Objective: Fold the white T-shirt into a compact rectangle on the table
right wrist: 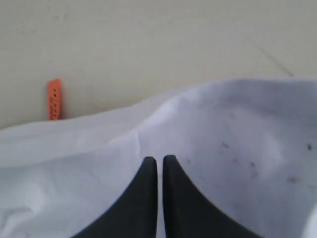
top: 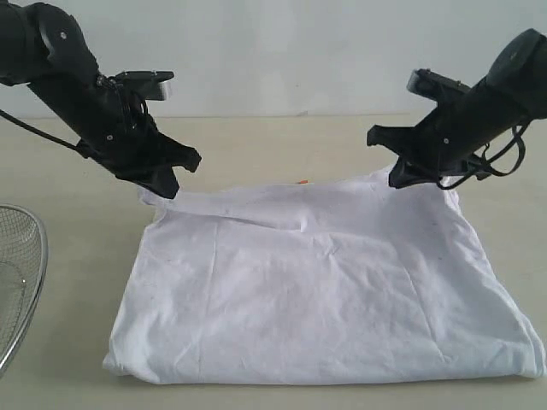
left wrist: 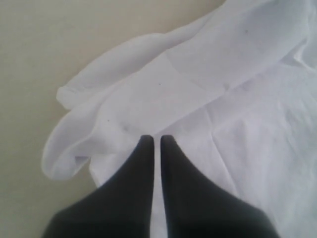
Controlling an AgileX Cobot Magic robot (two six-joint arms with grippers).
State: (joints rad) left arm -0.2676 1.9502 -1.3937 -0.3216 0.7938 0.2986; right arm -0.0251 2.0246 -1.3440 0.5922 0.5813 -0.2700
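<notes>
Where bare of white T-shirt (top: 325, 290), pale table (top: 77, 184); perhaps wall (top: 282, 51) behind

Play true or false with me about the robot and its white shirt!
1. The white cotton T-shirt lies on the pale beige table. True.
2. Both black robot hands are wide open. False: the left hand and right hand are shut, pinching the shirt's far edge.
3. A round wire-mesh basket sits left of the shirt in the exterior view. True.
4. The small tag beside the shirt is green. False: it is orange.

No legible text anywhere
</notes>
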